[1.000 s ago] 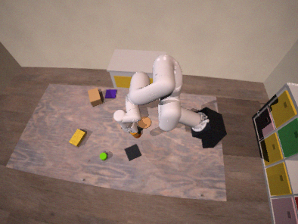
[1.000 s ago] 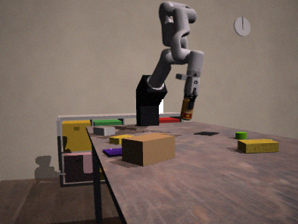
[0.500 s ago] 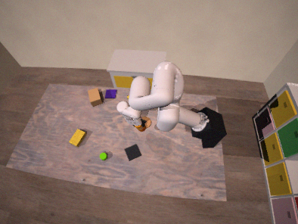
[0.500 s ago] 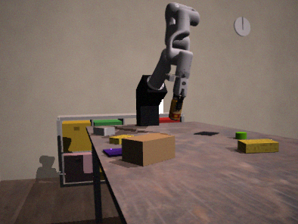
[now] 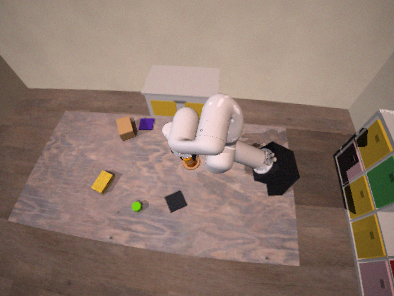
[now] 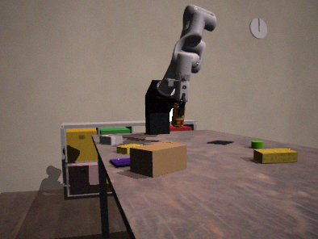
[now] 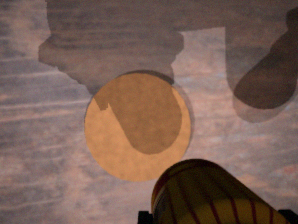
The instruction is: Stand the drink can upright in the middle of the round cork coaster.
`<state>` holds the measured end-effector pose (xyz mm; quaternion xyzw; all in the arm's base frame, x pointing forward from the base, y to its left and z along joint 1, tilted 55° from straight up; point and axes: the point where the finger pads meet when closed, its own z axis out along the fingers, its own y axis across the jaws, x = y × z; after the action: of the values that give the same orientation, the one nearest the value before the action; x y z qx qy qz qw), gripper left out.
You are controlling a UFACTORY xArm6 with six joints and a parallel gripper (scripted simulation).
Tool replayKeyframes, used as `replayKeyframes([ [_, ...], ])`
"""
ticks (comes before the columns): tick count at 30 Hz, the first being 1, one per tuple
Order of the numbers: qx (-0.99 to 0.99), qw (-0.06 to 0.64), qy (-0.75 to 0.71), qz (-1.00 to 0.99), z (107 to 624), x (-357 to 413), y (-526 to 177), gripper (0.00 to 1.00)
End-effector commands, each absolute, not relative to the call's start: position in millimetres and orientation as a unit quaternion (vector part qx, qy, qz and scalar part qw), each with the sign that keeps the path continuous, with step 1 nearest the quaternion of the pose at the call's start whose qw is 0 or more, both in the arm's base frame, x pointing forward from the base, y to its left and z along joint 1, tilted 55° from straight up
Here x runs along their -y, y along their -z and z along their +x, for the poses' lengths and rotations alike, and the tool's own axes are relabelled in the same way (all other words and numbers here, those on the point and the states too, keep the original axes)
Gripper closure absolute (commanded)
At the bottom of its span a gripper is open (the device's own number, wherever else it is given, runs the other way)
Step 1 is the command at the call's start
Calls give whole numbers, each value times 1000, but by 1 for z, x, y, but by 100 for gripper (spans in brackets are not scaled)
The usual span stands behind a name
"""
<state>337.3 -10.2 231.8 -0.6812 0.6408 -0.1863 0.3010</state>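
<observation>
My gripper (image 6: 180,106) is shut on the drink can (image 6: 178,116), orange and yellow with red stripes, held upright above the table. In the wrist view the can (image 7: 210,195) fills the lower right, and the round cork coaster (image 7: 137,126) lies flat on the table just beyond it, partly in shadow. In the top view the arm hides part of the can (image 5: 189,161); its lower part and much of the coaster show beside the arm. I cannot tell whether the can touches the coaster.
A black square coaster (image 5: 176,201), a small green cylinder (image 5: 137,206), a yellow block (image 5: 102,181), a tan box (image 5: 126,128) and a purple tile (image 5: 146,124) lie on the table. A white cabinet (image 5: 181,90) stands behind; coloured shelves (image 5: 370,185) stand at right.
</observation>
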Motion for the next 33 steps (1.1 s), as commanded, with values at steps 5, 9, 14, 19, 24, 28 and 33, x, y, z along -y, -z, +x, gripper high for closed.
replayKeyframes([
  [5, -622, 341, 186, -680, 335, 32, -230, 100],
  [9, -616, 354, 195, -676, 334, 40, -230, 100],
  [14, -610, 366, 206, -672, 334, 48, -231, 100],
  [19, -605, 376, 217, -667, 333, 54, -232, 100],
  [24, -601, 384, 229, -663, 333, 61, -233, 100],
  [28, -598, 389, 237, -660, 333, 65, -234, 100],
  [33, -596, 391, 241, -658, 333, 67, -235, 100],
])
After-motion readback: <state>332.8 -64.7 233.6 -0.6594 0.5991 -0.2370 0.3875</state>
